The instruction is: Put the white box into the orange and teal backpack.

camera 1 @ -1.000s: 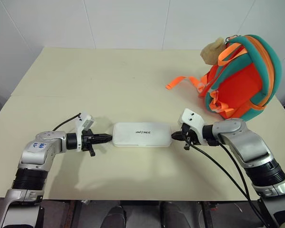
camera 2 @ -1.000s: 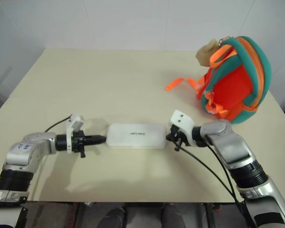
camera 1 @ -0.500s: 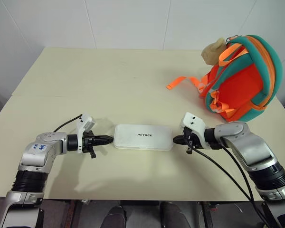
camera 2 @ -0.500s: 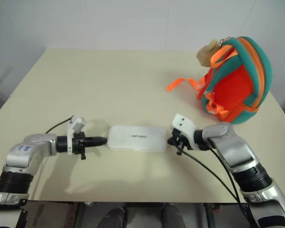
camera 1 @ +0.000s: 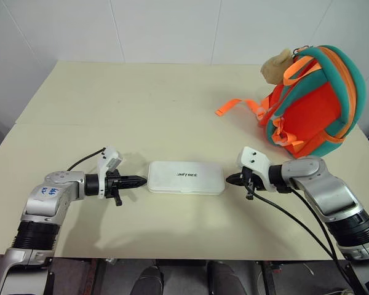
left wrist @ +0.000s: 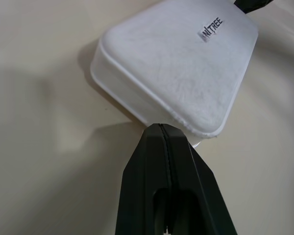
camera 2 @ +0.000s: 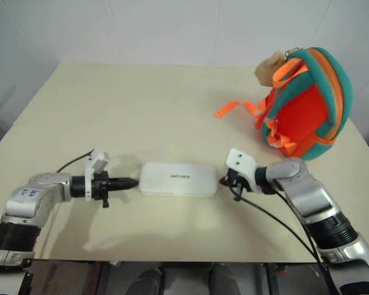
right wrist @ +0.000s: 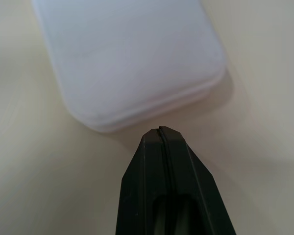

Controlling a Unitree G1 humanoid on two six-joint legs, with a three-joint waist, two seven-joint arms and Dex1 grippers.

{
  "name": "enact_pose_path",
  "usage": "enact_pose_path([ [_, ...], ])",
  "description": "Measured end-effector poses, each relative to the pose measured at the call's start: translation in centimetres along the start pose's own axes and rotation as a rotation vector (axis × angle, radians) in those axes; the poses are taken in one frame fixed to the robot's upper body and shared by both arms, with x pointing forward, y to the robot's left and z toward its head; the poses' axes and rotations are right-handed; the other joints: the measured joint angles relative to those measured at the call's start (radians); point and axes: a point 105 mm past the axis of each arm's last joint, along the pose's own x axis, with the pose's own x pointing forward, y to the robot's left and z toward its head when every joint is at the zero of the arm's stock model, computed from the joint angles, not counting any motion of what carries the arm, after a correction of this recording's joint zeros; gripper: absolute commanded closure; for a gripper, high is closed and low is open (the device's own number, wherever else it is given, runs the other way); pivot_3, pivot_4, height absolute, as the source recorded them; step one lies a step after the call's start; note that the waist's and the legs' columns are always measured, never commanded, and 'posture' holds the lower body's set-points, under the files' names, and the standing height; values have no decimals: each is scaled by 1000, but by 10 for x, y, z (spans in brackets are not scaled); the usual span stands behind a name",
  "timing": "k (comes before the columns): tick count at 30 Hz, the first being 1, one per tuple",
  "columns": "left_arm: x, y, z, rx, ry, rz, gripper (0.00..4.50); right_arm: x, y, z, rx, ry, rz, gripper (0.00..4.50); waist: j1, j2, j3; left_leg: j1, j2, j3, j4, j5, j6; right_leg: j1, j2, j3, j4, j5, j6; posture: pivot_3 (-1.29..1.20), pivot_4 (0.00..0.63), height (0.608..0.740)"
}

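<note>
The white box (camera 1: 186,177) lies flat near the table's front edge, with small dark lettering on its lid. My left gripper (camera 1: 141,180) is shut, its tip against the box's left short end (left wrist: 176,63). My right gripper (camera 1: 229,179) is also shut. It points at the box's right short end (right wrist: 132,58) with a narrow gap between tip and box. The orange and teal backpack (camera 1: 313,104) stands upright at the far right, with a tan plush animal (camera 1: 275,66) at its top.
An orange webbing strap (camera 1: 234,106) trails from the backpack leftward across the cream table (camera 1: 141,104). A white wall rises behind the table's far edge. A black cable hangs from each wrist.
The right gripper's tip, which touched the box's right end a second ago, now stands a little off it, and its wrist has tilted. The left gripper has kept its place.
</note>
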Motion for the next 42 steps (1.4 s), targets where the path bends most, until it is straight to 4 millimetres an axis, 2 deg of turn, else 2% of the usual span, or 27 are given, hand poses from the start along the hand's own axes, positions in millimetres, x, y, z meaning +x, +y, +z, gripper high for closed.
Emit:
enact_pose_path([
  [4,-8,4,1,7,12,23,4500,-7,-6,-2,-10,16,-26,4380,0,0,0,0,0,0,0,0,0,0,0,0,0,0,0,0,150,740],
  [6,-13,6,1,7,23,38,4119,-10,-8,-4,-15,27,-31,3665,0,0,0,0,0,0,0,0,0,0,0,0,-1,0,0,0,150,740],
  [7,-17,8,0,3,29,51,3930,-14,-9,-5,-20,40,-33,3516,0,0,0,0,0,0,0,0,0,0,0,0,-1,0,0,0,150,740],
  [11,-36,21,-1,-34,40,133,2681,-29,-18,-8,-26,63,-73,2202,0,0,0,0,0,0,0,-1,1,0,0,0,-1,0,0,0,150,740],
  [17,-41,25,2,-36,22,156,789,-32,-18,-4,-10,42,-64,112,0,0,0,0,0,0,0,-1,1,0,0,0,0,0,0,0,150,740],
  [18,-41,25,2,-35,21,156,524,-33,-18,-3,-11,35,-61,0,0,0,0,0,0,0,0,-1,1,0,0,0,-1,0,0,0,150,740],
  [20,-42,26,3,-30,16,158,7,-34,-16,2,-24,18,-58,0,0,0,0,0,0,0,0,-1,0,0,0,0,-1,0,0,0,150,740],
  [26,-45,25,5,19,-7,156,7,-30,-10,4,-48,-11,-43,0,0,0,0,0,0,1,0,-1,0,0,0,0,-1,0,0,0,150,740],
  [30,-47,23,32,203,-242,163,7,-18,-18,10,-76,-65,-102,0,0,0,0,0,1,1,0,0,-2,0,0,0,-2,0,0,0,150,740],
  [33,-52,22,39,259,-316,163,7,-16,-25,9,-87,-57,-137,0,0,0,0,0,1,1,0,0,-2,0,0,0,-1,0,0,0,150,740],
  [39,-53,24,25,246,-303,175,7,0,-27,2,-97,-31,-149,0,-1,0,0,0,1,2,0,0,-2,0,0,0,-1,0,0,0,150,740],
  [42,-51,26,8,226,-225,172,7,4,-27,8,-116,-48,-145,0,-1,0,0,0,1,2,0,0,-2,-1,0,0,0,0,0,0,150,740],
])
